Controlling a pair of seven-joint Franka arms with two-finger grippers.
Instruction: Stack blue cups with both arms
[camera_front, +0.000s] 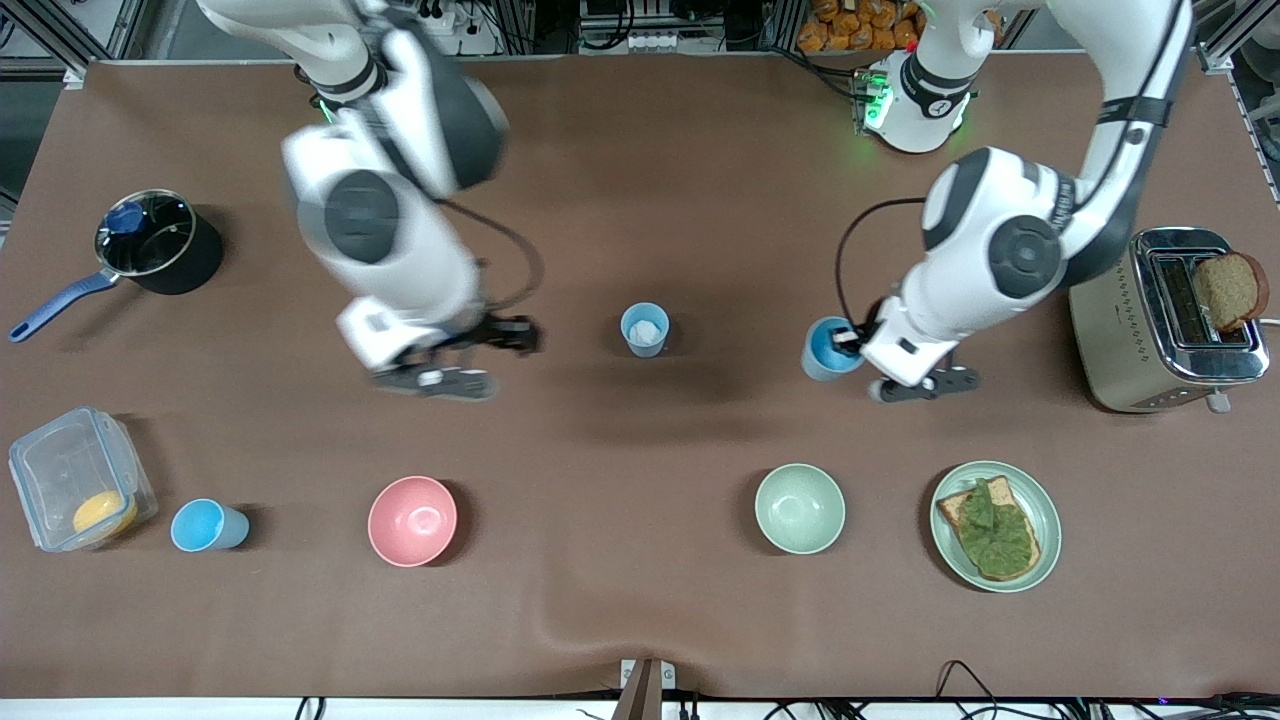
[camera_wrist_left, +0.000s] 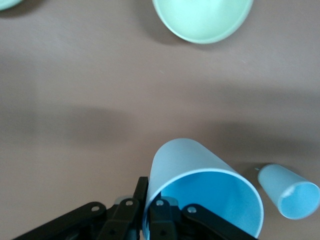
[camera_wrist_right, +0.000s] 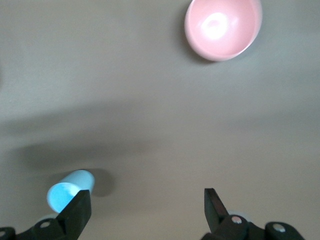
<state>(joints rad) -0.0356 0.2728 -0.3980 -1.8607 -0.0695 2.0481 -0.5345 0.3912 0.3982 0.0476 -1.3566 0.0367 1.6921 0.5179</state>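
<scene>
Even overhead light; soft shadows fall on the table (camera_front: 620, 600). Right arm (camera_front: 390, 230) motion-blurred. Glare spot inside pink bowl (camera_wrist_right: 215, 24).

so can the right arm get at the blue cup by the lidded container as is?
Probably yes. The right end effector is open and empty over bare table, and the blue cup stands upright beside the plastic container, apart from the pink bowl.

Robotics lab staged as mock kitchen. Two white jointed robot arms (camera_front: 400, 230) (camera_front: 1010, 250) mounted at 12 o'clock edge of brown cloth-covered tabletop (camera_front: 640, 620). Aluminium frame struts (camera_front: 60, 40), loose cables (camera_front: 960, 680) around edges. Kitchen props: chrome two-slot toaster (camera_front: 1160, 320), black saucepan with blue handle (camera_front: 150, 250).
</scene>
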